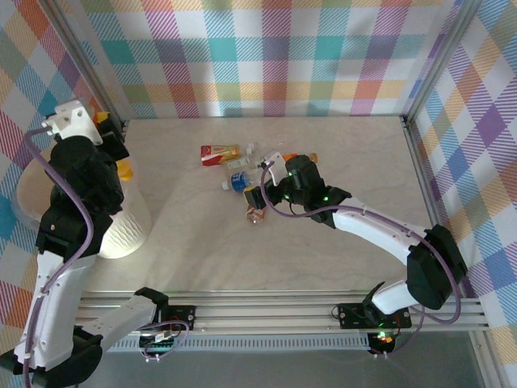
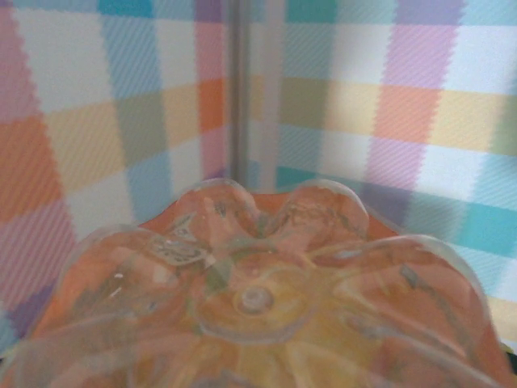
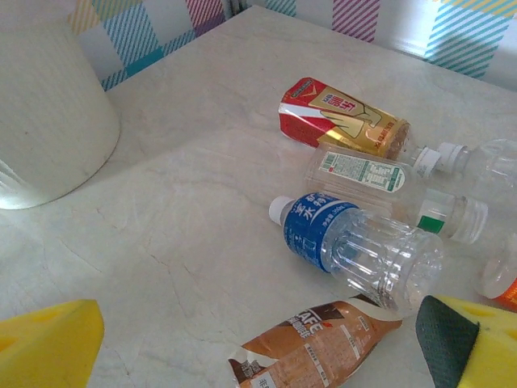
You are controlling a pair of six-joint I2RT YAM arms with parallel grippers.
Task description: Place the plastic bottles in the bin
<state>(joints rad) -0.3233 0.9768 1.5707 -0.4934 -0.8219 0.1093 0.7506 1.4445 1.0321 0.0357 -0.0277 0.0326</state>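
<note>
Bottles on the table: six lying in one cluster: red-and-gold bottle (image 3: 339, 117), white-label clear bottle (image 3: 363, 174), blue-label bottle (image 3: 355, 246), brown coffee bottle (image 3: 311, 347), and two more cut off by the right wrist view's edge.
Bottle in the air: one orange bottle (image 2: 258, 299), base toward the left wrist camera.
Bin (image 1: 129, 230): one, at the table's left, well apart from the cluster.
Left gripper (image 1: 113, 147): above the bin, clamped on the orange bottle.
Right gripper (image 3: 262, 343): yellow pads (image 3: 48, 339) wide apart, empty, over the brown coffee bottle.
</note>
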